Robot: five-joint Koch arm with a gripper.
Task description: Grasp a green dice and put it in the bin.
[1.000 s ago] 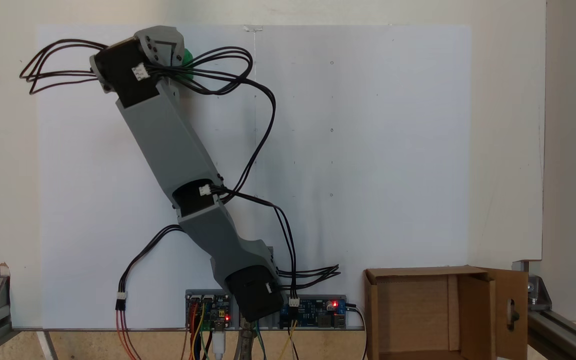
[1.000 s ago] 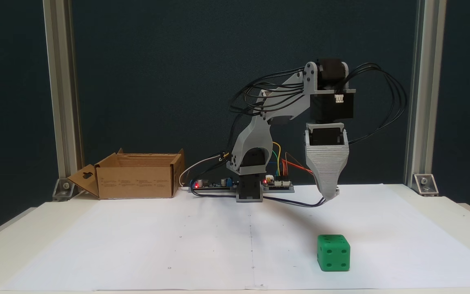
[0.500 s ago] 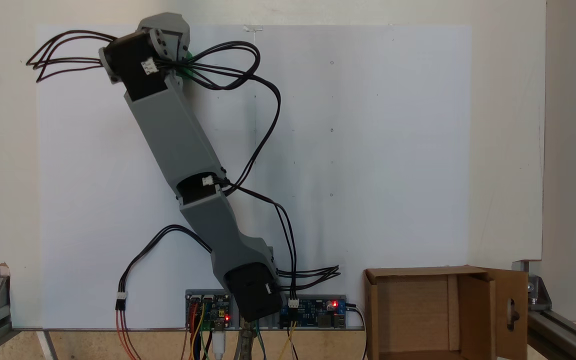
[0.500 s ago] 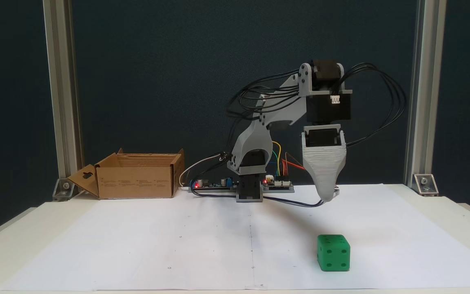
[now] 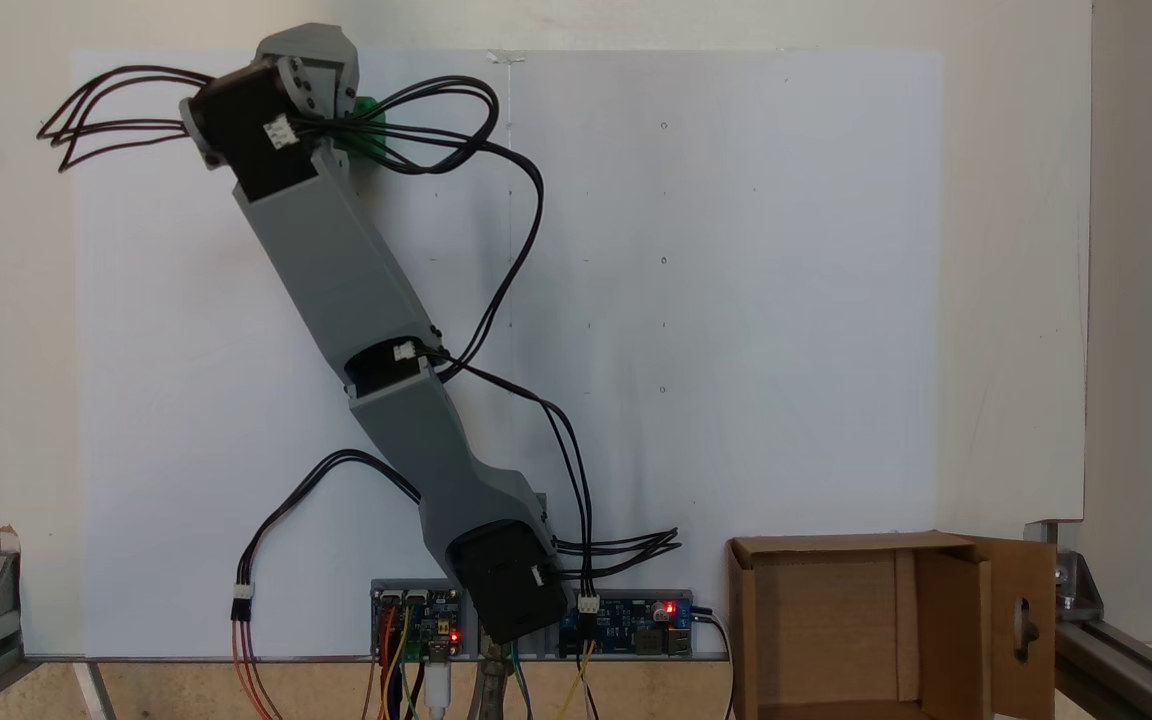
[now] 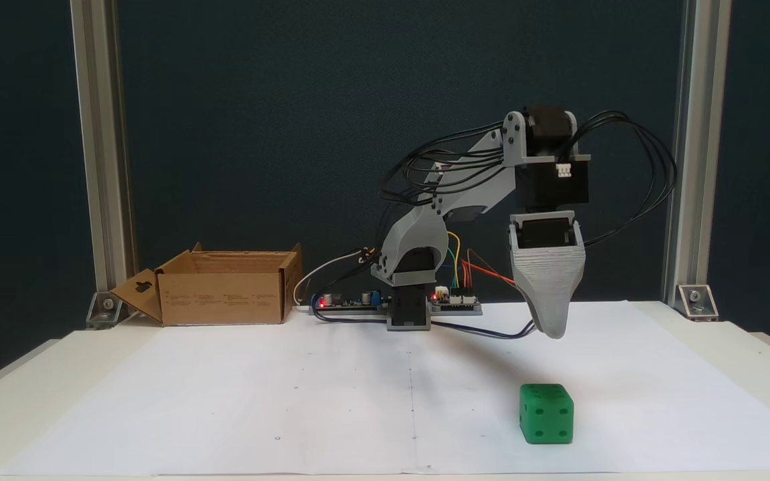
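Note:
The green dice (image 6: 546, 413) sits on the white paper near the front of the table. From above, a part of the green dice (image 5: 368, 108) shows beside the wrist, behind black cables. My gripper (image 6: 552, 331) points straight down and hangs above the dice, a little behind it and apart from it. It appears as a single grey wedge with one jaw behind the other, so its state is unclear. The bin (image 6: 224, 294), an open brown cardboard box with a cut-out flap, stands far left by the arm's base. Seen from above, the bin (image 5: 836, 545) is at the lower right.
Circuit boards (image 6: 455, 304) with red lights and coloured wires lie at the arm's base (image 6: 408, 310). Aluminium posts (image 6: 101, 153) stand at both back corners. Black cables (image 6: 652, 167) loop out beside the wrist. White paper (image 6: 291, 401) covers the table.
The wrist first reached farther out, then swung slightly sideways and dropped a little, bringing the gripper tip nearer above the dice. The dice and bin have stayed put.

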